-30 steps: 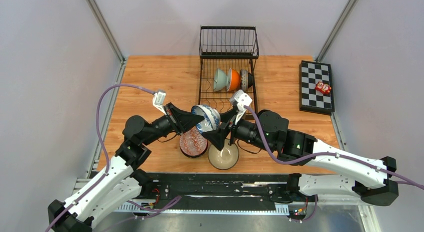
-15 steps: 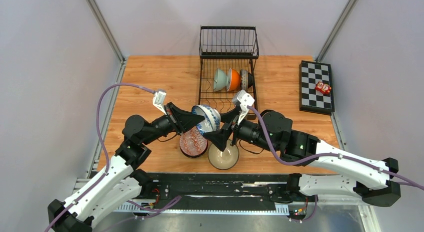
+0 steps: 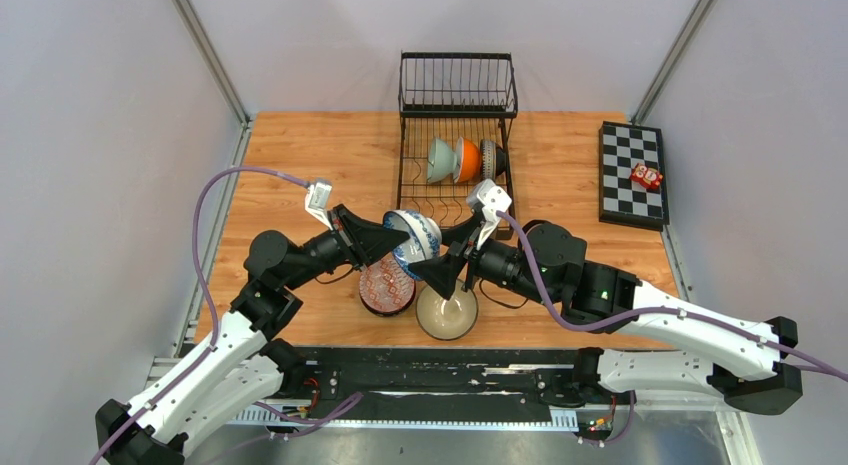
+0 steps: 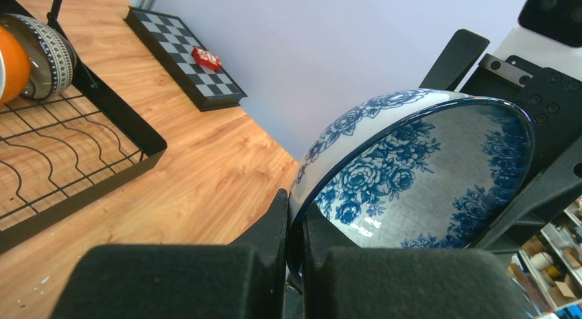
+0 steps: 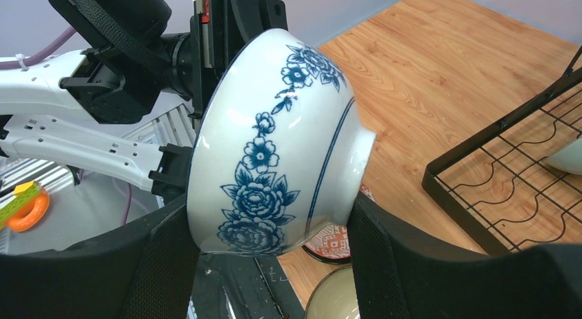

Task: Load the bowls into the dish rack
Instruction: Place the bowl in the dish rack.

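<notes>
A blue-and-white floral bowl (image 3: 412, 237) hangs tilted on its side above the table's front middle. My left gripper (image 4: 295, 230) is shut on its rim, one finger inside and one outside. My right gripper (image 5: 268, 204) straddles the same bowl, one pad against the rim side and the other against the foot. Below them a red-patterned bowl (image 3: 385, 285) and a cream bowl (image 3: 447, 313) sit on the wood. The black wire dish rack (image 3: 405, 190) stands behind, and its lower tray holds a pale green bowl (image 3: 440, 159), an orange bowl (image 3: 466, 160) and a dark patterned bowl (image 3: 489, 159), all on edge.
A black-and-white checkered board (image 3: 632, 180) with a small red toy (image 3: 646, 175) lies at the right edge of the table. The rack's raised basket (image 3: 458, 85) stands at the back. A purple cable (image 3: 215, 200) loops over the left side.
My right gripper has moved a little right at the blue-and-white bowl and its jaws have narrowed onto it. The left arm and the bowl have stayed put.
</notes>
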Motion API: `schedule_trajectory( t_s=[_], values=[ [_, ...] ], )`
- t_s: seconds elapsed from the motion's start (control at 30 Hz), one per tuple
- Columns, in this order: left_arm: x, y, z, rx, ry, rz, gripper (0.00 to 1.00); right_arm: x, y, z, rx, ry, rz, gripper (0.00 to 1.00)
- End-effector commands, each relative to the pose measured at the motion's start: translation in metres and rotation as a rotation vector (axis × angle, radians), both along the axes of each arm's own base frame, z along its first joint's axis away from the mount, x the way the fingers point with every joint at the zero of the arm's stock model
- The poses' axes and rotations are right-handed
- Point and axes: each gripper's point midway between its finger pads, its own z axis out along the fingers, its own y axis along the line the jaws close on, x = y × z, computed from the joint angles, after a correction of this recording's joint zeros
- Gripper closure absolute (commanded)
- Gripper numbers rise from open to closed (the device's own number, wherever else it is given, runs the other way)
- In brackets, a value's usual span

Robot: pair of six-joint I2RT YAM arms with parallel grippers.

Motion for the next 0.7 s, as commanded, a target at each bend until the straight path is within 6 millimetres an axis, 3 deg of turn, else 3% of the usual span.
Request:
schedule_trajectory(
  t_s=[0.0, 0.27, 0.67],
  values=[
    [0.002, 0.003, 0.017, -0.031, -0.024, 0.018, 0.92, -0.003, 0.0, 0.015, 0.057, -0.023, 0.006, 0.97],
    [0.005, 0.004, 0.007, -0.007, 0.004, 0.041, 0.65, 0.007, -0.01, 0.018, 0.068, -0.027, -0.063, 0.98],
    [0.016, 0.019, -0.006, 0.071, 0.038, 0.158, 0.35, 0.017, -0.01, 0.02, 0.036, -0.046, -0.114, 0.98]
  ],
)
